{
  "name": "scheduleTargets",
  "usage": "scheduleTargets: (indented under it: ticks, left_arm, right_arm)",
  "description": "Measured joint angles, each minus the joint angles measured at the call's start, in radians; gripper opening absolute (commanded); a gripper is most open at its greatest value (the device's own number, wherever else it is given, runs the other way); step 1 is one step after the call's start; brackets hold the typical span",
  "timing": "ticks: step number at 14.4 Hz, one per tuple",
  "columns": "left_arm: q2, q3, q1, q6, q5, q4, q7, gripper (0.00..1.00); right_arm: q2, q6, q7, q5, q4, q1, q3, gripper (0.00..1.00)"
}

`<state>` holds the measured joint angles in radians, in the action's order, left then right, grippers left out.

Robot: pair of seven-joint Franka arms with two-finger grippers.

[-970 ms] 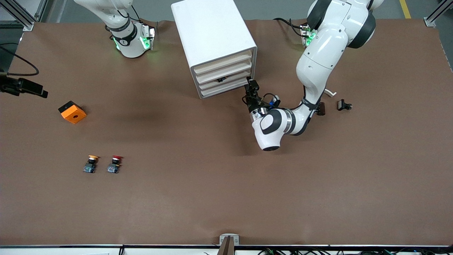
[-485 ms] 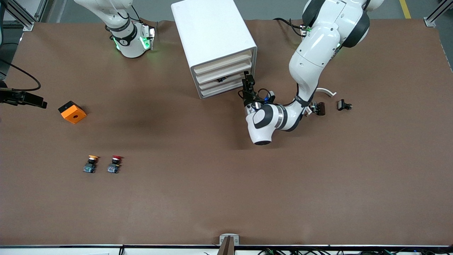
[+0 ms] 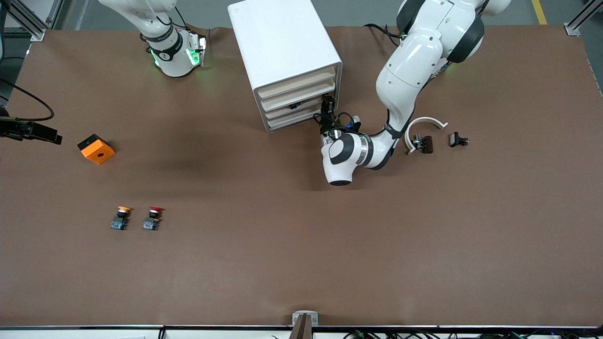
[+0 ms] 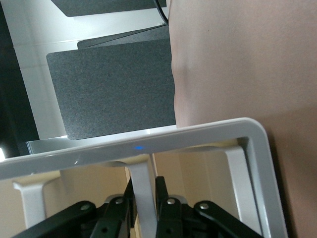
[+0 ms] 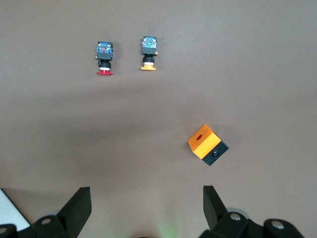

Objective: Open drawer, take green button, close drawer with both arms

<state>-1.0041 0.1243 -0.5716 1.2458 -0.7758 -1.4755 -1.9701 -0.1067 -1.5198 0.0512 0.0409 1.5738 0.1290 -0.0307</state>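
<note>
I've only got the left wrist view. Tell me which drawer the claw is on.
Observer: The left claw pinches the drawer, third from the top, at its left-arm end.
Operator: Report the right claw.
Observer: The right claw hangs open, waiting, near an orange block.
Operator: Find me the green button.
Observer: Probably the dark shape partly showing inside that drawer; otherwise only a yellow-capped button and a red-capped button show, nearer the front camera than the block.

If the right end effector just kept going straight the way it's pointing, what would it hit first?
The right end effector, open, points straight down at the brown table. Bare tabletop looks like the first contact; the orange block sits off to one side of its line, though depth is hard to judge.
</note>
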Motion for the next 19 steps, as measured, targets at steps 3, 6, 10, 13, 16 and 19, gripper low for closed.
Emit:
scheduleTargets:
  ticks: [3,6,10,13,16,19]
  left_arm:
    - [-0.002,-0.005,0.005,0.001,-0.004,0.000,-0.002,0.14]
    - [-0.002,-0.024,0.026,-0.001,-0.015,0.007,-0.004,0.14]
    - [-0.002,-0.071,0.089,-0.003,-0.036,0.049,-0.005,0.16]
    - [-0.006,-0.080,0.141,0.010,-0.047,0.069,-0.005,0.17]
    - [-0.010,-0.082,0.172,0.029,-0.084,0.080,-0.005,0.18]
    - [-0.013,-0.082,0.181,0.036,-0.093,0.091,-0.005,0.20]
  right_arm:
    - [0.000,0.000,0.000,0.000,0.000,0.000,0.001,1.00]
    - [0.000,0.000,-0.005,0.000,-0.001,0.000,0.002,1.00]
    - [0.000,0.002,-0.177,-0.011,-0.001,-0.023,0.011,1.00]
    - [-0.002,0.000,-0.356,-0.053,-0.001,-0.086,0.015,1.00]
    - [-0.013,-0.045,-0.574,-0.095,0.014,-0.196,0.020,1.00]
    - [-0.046,-0.117,-0.734,-0.126,0.034,-0.305,0.024,1.00]
